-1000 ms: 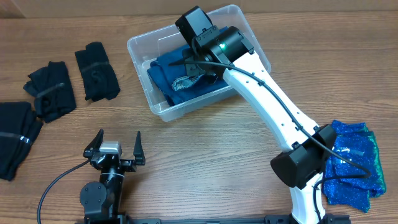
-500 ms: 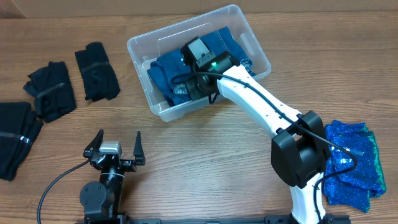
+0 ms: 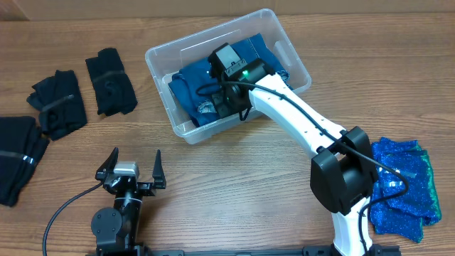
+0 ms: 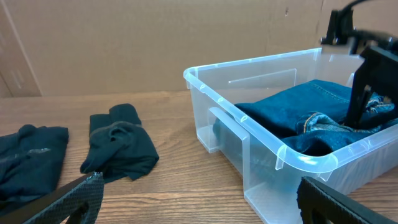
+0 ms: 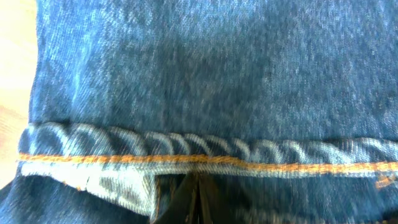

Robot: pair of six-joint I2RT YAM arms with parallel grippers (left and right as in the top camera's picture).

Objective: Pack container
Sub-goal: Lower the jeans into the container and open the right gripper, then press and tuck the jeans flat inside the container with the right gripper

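Note:
The clear plastic container (image 3: 160, 51) stands at the back middle of the table with folded blue jeans (image 3: 188, 82) inside. My right gripper (image 3: 222, 103) reaches down into the container, and its fingers are together and press on the jeans. In the right wrist view the shut fingertips (image 5: 198, 198) rest just below an orange-stitched hem of the jeans (image 5: 199, 81). My left gripper (image 3: 131, 167) is open and empty near the front edge. In the left wrist view its fingers (image 4: 202, 199) point at the container (image 4: 249, 62) and the jeans (image 4: 298, 112).
Black folded garments lie at the left: one (image 3: 110, 82) near the container, one (image 3: 57, 103) further left, one (image 3: 14, 156) at the table's edge. A shiny blue sequined cloth (image 3: 405, 185) lies at the right by the arm's base. Two of the black garments (image 4: 118, 149) show in the left wrist view.
My right gripper has come down from above the container's back into the container and onto the jeans. The container has shifted slightly. The left arm has not moved.

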